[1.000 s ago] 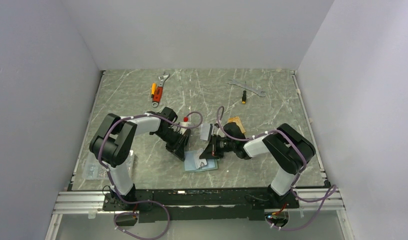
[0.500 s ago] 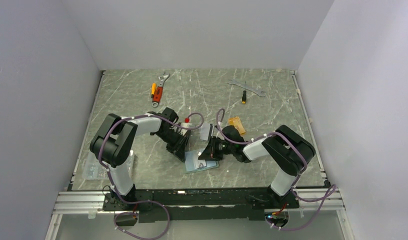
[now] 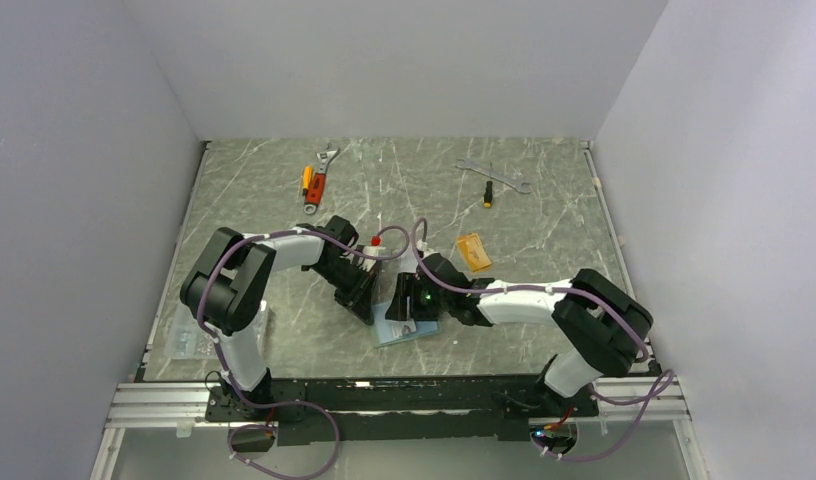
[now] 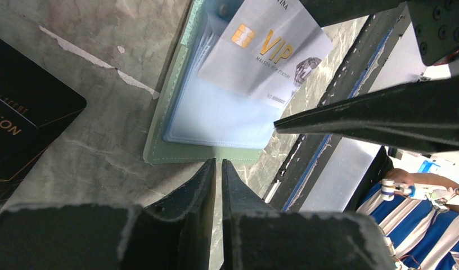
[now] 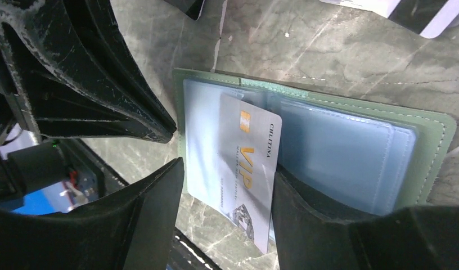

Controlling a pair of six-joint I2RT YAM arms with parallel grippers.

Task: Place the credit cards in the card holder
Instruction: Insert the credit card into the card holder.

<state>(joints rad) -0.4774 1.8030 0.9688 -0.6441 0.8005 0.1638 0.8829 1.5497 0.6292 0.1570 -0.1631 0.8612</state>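
The sage-green card holder (image 3: 416,330) lies open on the table, pale blue inside (image 5: 351,152) (image 4: 216,118). A silver VIP credit card (image 5: 250,163) (image 4: 266,50) rests slanted on its left half, one end tucked toward the fold, the other overhanging the edge. My right gripper (image 5: 227,167) (image 3: 406,300) is open, a finger on each side of this card. My left gripper (image 4: 218,162) (image 3: 367,303) is shut to a thin slit, tips at the holder's green edge, nothing between them. A black card (image 4: 25,129) lies beside the holder. An orange card (image 3: 473,250) lies further right.
A striped grey card (image 5: 418,14) lies just beyond the holder. At the back are an orange-handled wrench (image 3: 317,180), a silver wrench (image 3: 492,175) and a small screwdriver (image 3: 489,193). A clear packet (image 3: 189,340) sits at the front left corner.
My right arm has turned in place over the holder, and its jaws have opened, leaving the silver card on the holder. The left arm has stayed put.
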